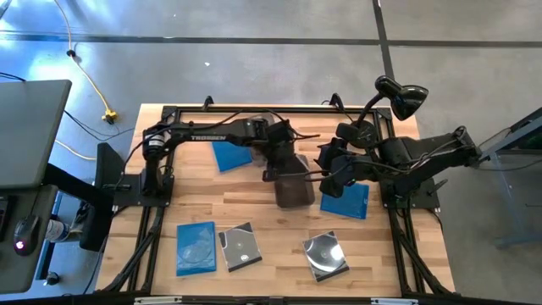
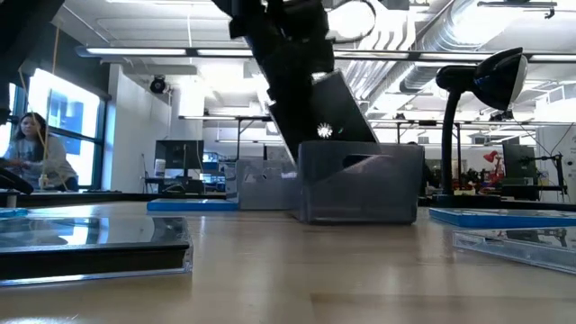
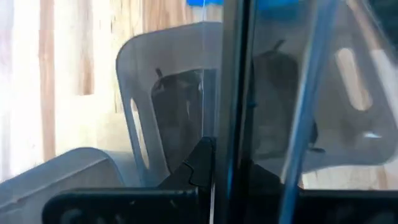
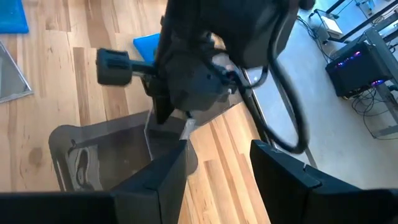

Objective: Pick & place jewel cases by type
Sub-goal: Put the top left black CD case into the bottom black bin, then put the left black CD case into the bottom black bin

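Note:
My left gripper (image 1: 278, 161) hangs over the middle of the table, shut on a dark jewel case (image 2: 335, 112). The case stands tilted with its lower end inside a smoky-grey tub (image 2: 360, 184) (image 1: 296, 191). In the left wrist view the case (image 3: 236, 93) shows edge-on in front of the tub wall (image 3: 161, 106). My right gripper (image 4: 217, 180) is open and holds nothing, just right of the tub (image 4: 106, 155), pointing toward the left gripper (image 4: 193, 74). My left gripper holds the dark jewel case by its upper end (image 2: 310, 85), pinched between the two fingers, which come from above, slanting down. The case is tilted, hanging below the fingers, with its lower end (image 2: 355, 135) down inside the tub. Whether that end touches the tub floor, I cannot tell.
Blue cases lie flat at the far left (image 1: 230, 156), the right (image 1: 348, 200) and the near left (image 1: 195, 248). Two silver-faced cases (image 1: 240, 246) (image 1: 326, 255) lie near the front edge. A second tub (image 2: 261, 184) stands behind the first. A desk lamp (image 1: 402, 97) is at the far right.

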Robot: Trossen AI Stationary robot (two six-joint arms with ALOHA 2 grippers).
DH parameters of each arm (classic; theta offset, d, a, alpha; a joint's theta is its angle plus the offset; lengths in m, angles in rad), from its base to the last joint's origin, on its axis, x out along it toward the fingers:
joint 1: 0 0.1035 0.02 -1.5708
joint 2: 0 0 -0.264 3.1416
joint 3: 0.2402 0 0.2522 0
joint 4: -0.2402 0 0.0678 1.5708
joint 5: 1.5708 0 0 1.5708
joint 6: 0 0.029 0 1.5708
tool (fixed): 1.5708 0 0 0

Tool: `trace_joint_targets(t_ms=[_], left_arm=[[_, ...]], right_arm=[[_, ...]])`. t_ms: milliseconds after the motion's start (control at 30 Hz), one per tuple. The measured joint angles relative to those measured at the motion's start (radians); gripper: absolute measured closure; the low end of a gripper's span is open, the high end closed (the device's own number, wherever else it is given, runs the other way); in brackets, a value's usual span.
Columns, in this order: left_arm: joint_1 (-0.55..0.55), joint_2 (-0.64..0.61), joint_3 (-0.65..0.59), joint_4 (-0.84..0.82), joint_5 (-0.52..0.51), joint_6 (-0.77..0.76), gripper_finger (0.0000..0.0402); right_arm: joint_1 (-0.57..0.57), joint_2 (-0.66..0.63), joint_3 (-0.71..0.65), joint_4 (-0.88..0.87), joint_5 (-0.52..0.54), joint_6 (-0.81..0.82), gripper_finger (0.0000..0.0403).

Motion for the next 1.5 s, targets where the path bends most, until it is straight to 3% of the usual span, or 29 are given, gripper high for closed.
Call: trace_joint_targets(t_ms=[267,667,1033,1267,1500], left_arm=[[0.026,0.043,-0.002,-0.008,0.019,-0.098,0.0373],[0.029,0.046,-0.003,-0.024,0.005,-0.153,0.0243],[0.029,0.033,0.001,-0.077,-0.168,-0.154,0.0234],[0.029,0.032,0.154,-0.265,-0.277,-0.147,0.0234],[0.029,0.032,0.374,-0.447,-0.266,-0.147,0.0234]], right_arm=[[0.000,-0.001,-0.001,0.001,-0.003,0.000,0.0231],[0.000,-0.001,-0.001,0.000,-0.007,-0.007,0.0231],[0.000,-0.001,-0.001,-0.001,-0.054,-0.001,0.0231],[0.000,-0.001,-0.001,-0.001,-0.069,-0.001,0.0231],[0.000,-0.002,-0.012,0.000,-0.091,0.000,0.0231]])
